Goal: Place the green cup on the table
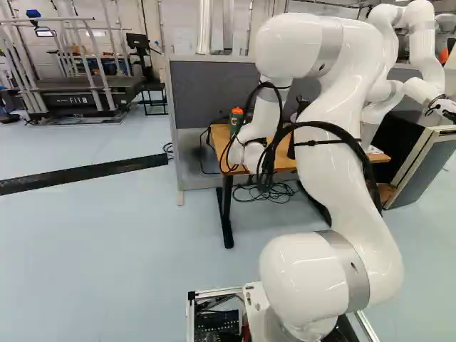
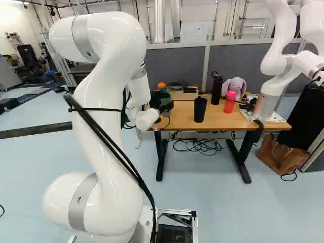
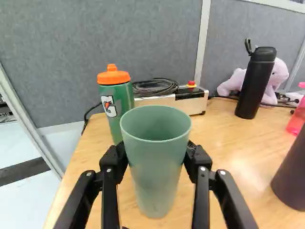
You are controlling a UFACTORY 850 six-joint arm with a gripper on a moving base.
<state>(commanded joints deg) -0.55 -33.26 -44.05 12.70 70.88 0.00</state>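
1. Grey panels [image 3: 119, 38] stand beyond the wooden table [image 3: 228, 157], ahead of my claw [image 2: 162, 103], and pale blue floor [image 2: 228, 202] spreads below and behind it.
2. My claw [image 3: 156, 155] is clamped on the green cup [image 3: 157, 176], one finger touching each side of its wall.
3. I hold the green cup upright, mouth up, over the near left part of the table; I cannot tell whether its base touches the wood.
4. Just past the green cup, ahead and a little left of my claw, a green bottle [image 3: 115, 102] with an orange lid stands upright on the table.
5. Farther ahead lies a box [image 3: 195, 102] with a red button, a coil of black cable [image 3: 155, 88] beside it.
6. Ahead and to the right of my claw stands a black flask [image 3: 257, 83], with a purple plush [image 3: 279, 78] behind it.
7. Nearer, to my claw's right, is a black cup [image 2: 200, 110]; a pink bottle [image 2: 230, 102] stands beyond that, farther right.
8. Well to the right of my claw, another robot [image 2: 276, 71] rises at the table's far end, and a brown bag [image 2: 281, 154] sits on the floor.
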